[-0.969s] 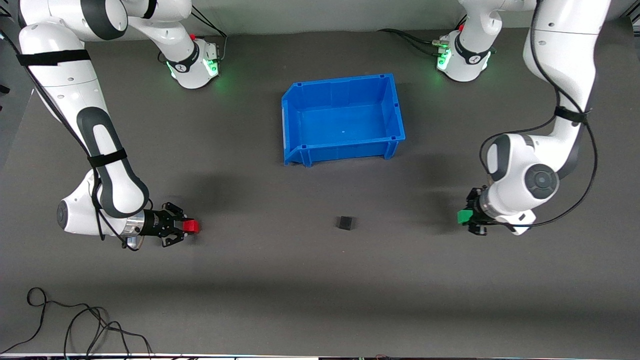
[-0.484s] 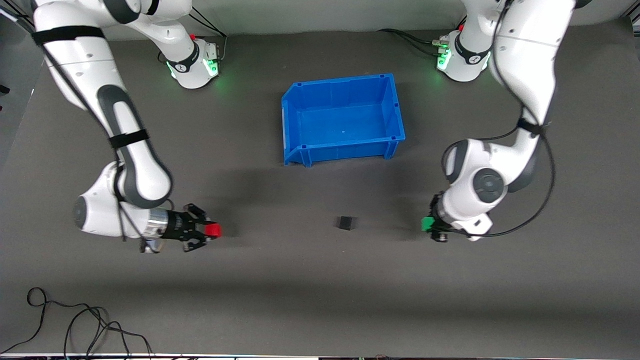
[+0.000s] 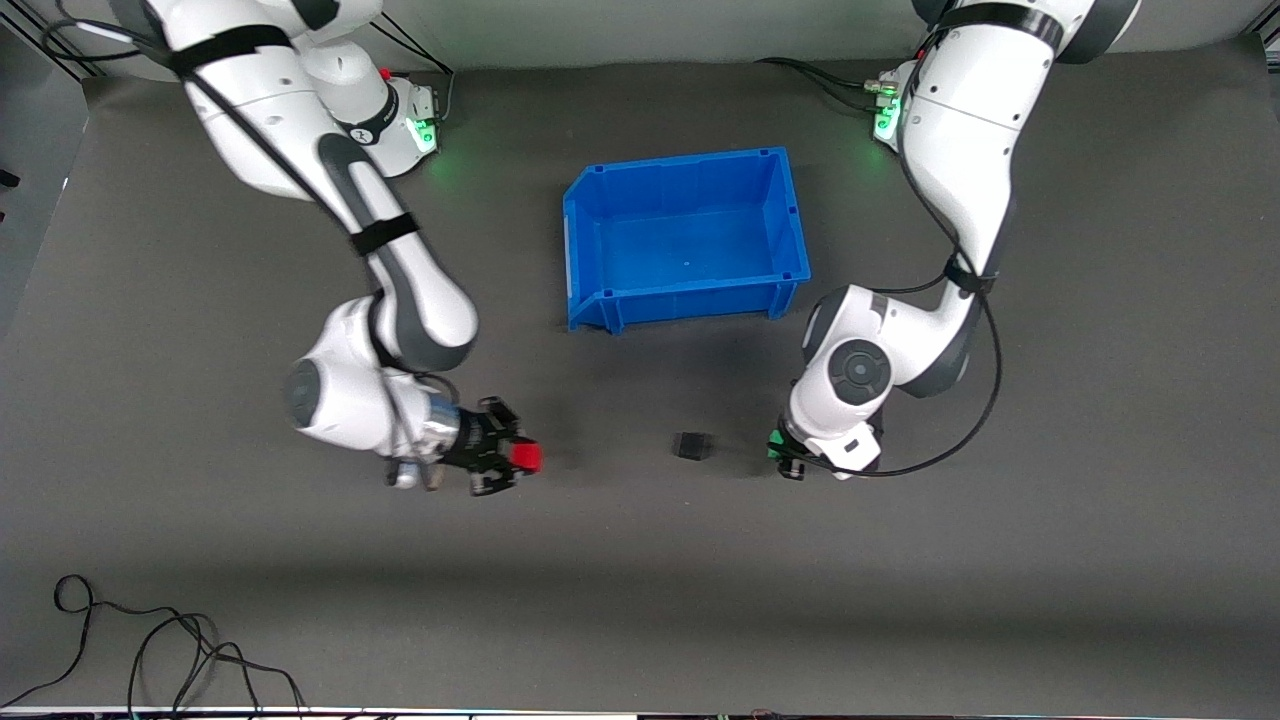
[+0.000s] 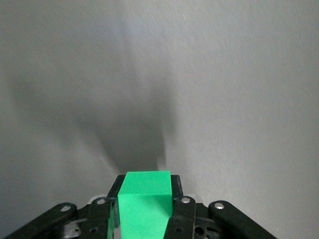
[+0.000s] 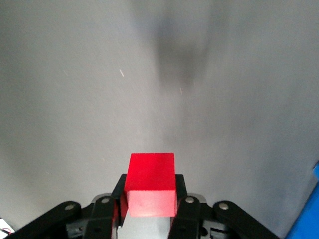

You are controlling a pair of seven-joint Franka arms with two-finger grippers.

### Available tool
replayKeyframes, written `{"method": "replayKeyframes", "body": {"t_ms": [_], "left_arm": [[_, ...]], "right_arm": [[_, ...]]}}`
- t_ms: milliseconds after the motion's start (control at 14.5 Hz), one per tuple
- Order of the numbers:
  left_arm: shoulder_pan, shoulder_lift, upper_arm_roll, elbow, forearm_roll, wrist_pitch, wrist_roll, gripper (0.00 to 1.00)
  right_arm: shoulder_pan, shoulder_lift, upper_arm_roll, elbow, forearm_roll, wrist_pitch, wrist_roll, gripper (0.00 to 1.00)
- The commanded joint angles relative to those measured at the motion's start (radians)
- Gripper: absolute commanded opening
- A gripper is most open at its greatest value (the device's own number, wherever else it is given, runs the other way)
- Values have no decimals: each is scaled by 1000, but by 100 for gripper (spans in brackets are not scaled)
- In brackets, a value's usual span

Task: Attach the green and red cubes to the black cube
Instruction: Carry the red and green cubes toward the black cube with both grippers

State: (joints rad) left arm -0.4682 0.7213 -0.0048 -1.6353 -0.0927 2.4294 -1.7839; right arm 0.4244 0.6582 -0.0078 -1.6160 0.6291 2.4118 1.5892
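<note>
Black cube [image 3: 691,445] flat between held cubes

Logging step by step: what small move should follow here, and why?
Probably bring both cubes in against the black cube. The left gripper holds the green cube close beside it; the right gripper holds the red cube farther off.

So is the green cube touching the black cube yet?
Apart. In the front view, bare table shows between the black cube and the green cube held in the left gripper.
</note>
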Motion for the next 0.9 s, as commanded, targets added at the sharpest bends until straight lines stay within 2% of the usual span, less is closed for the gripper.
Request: {"method": "replayKeyframes", "body": {"t_ms": [0,277,553,830], "left_arm": [[-26,69,17,94,1,0,-17,0],[-62,89,17,103,1,4,-70,0],[-93,119,17,153,-2,2,-89,0],[-115,157,17,202,-2,2,-120,0]], "right_arm": [[89,78,-14,76,14,79,136,18],[172,136,-14,94,12,179,256,18],[241,176,-14,96,17,280,334,16],[266,195,-14,111,18,294,379,16]]}}
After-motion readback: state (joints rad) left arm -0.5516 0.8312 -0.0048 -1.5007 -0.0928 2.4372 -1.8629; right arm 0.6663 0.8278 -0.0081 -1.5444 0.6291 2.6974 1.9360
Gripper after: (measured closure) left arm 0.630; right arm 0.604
